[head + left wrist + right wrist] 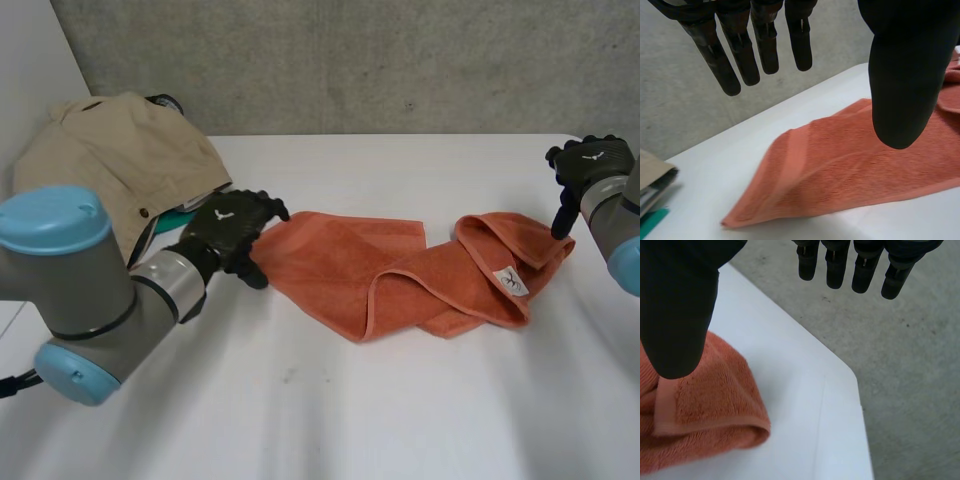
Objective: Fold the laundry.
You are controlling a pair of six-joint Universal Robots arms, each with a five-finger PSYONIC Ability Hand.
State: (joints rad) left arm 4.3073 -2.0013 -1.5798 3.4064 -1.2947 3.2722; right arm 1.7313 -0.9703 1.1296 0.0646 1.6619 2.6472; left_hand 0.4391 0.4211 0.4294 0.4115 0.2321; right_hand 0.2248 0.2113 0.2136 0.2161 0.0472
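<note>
We see an orange towel (400,275) lying crumpled across the middle of the white table (330,440), running from left to right; its left part lies fairly flat and ends in a corner, while its right part is folded over on itself toward the table's right edge, with a small white label (512,281) showing on the fold.

The left hand (232,232) sits at the towel's left corner; in the left wrist view its fingers (720,65) are straight and spread well away from the thumb (900,90), with the towel (840,175) below them and nothing pinched between them; we read it as wide open and holding nothing; whether any part of it touches the cloth we cannot tell.

The right hand (592,165) hangs over the towel's folded right end, near the table's right edge; in the right wrist view its fingers (835,265) are straight and far from the thumb (675,315), which hangs over the rolled fold of the towel (705,400); it too is open and grasps nothing.

At the table's far left corner lies a beige garment (110,160) in a heap; a teal item (185,215) peeks out from under its near side, just beside the left hand.
</note>
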